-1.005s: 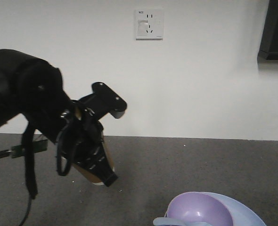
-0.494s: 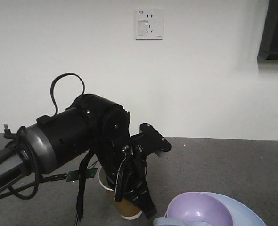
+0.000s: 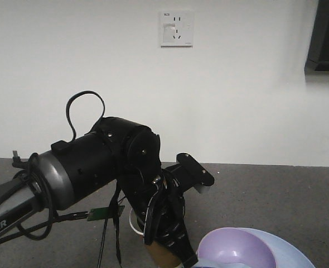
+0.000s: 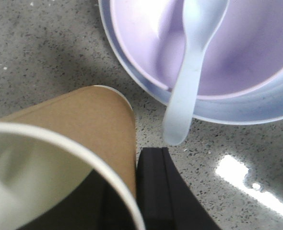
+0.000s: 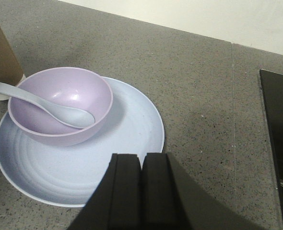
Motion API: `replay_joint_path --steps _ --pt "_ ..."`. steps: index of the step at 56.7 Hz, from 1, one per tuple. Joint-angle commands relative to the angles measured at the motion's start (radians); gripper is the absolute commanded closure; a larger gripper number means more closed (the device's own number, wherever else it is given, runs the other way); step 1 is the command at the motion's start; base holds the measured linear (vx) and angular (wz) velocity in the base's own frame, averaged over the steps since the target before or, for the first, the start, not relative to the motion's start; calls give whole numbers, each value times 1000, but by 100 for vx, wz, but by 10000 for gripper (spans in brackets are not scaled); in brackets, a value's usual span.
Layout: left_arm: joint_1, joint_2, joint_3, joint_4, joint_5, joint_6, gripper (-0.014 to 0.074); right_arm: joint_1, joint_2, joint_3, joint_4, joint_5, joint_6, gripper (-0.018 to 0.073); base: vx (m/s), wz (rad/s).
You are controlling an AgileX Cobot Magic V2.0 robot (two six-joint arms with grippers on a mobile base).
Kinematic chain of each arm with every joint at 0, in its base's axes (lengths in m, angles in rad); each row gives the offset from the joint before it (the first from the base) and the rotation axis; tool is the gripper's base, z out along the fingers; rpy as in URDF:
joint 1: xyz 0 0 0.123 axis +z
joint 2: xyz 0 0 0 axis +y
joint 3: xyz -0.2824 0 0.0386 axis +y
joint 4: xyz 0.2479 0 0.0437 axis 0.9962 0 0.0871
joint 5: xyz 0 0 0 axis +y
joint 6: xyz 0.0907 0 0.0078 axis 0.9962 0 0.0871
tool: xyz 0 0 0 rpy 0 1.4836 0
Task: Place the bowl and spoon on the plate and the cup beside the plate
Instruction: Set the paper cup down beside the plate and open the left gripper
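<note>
The lavender bowl [image 5: 69,91] sits on the pale blue plate [image 5: 132,134]. In the bowl lies the pale blue spoon [image 5: 41,105], its handle sticking out over the rim toward the cup. The brown paper cup [image 4: 84,120] hangs tilted just left of the plate, and my left gripper [image 4: 132,158] is shut on its wall, one finger [image 4: 156,191] outside and the other inside the rim. In the front view that gripper [image 3: 170,245] holds the cup [image 3: 159,254] low beside the bowl [image 3: 234,248]. My right gripper [image 5: 141,160] hovers shut and empty over the plate's near edge.
The grey speckled tabletop [image 5: 199,72] runs back to a white wall [image 3: 237,100] with a socket [image 3: 177,28]. A black flat object [image 5: 278,143] lies at the table's right edge.
My left arm has carried the cup rightward and lower, from the table's left side to just beside the plate. Bowl, spoon and plate have not moved.
</note>
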Motion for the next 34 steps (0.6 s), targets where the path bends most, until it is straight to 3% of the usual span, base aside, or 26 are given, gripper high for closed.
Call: replay_joint_path --steps 1,13,34 --pt "-3 -57 -34 -17 -3 -1 601 0 4 -28 -8 -79 1 568 0 0" --pt "-3 -57 -34 -16 -3 -17 539 0 4 -28 -8 -79 1 568 0 0" --pt "-3 -36 -34 40 -3 -106 249 0 4 -28 -8 -78 1 568 0 0"
